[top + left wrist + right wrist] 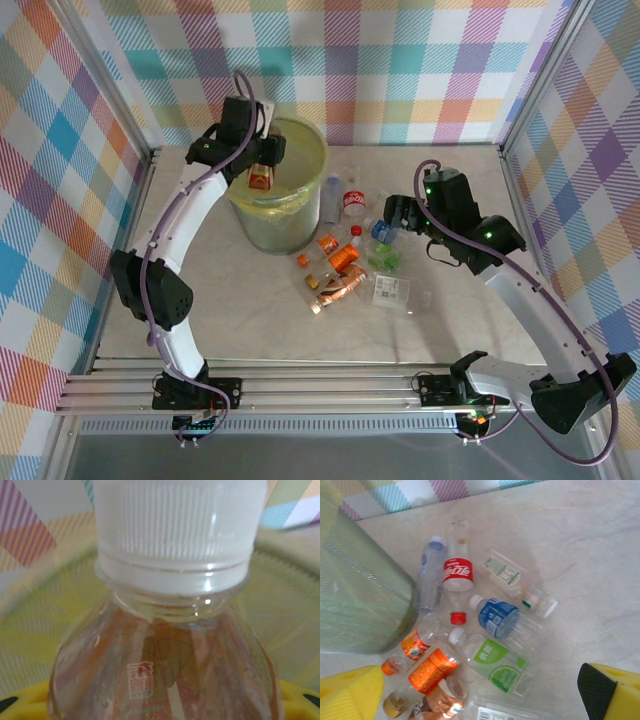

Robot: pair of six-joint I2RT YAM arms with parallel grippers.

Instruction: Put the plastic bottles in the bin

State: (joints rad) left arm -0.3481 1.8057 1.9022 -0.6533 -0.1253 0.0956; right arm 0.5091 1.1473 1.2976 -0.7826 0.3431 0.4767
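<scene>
**A:** So where's the white-capped bottle [180, 645] being held?

**B:** It's pinched by the left gripper [262, 168], right above the yellow-lined bin [265, 230].

**A:** And the right gripper [397, 214]?

**B:** Jaws spread wide, nothing gripped. It's hung over the loose bottles [495, 617] scattered on the table [260, 320] beside the bin.

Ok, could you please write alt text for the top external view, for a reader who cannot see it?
The left hand holds a clear bottle above the yellow-lined bin. The right hand hangs open over a pile of plastic bottles lying on the pale table beside the bin.
</scene>
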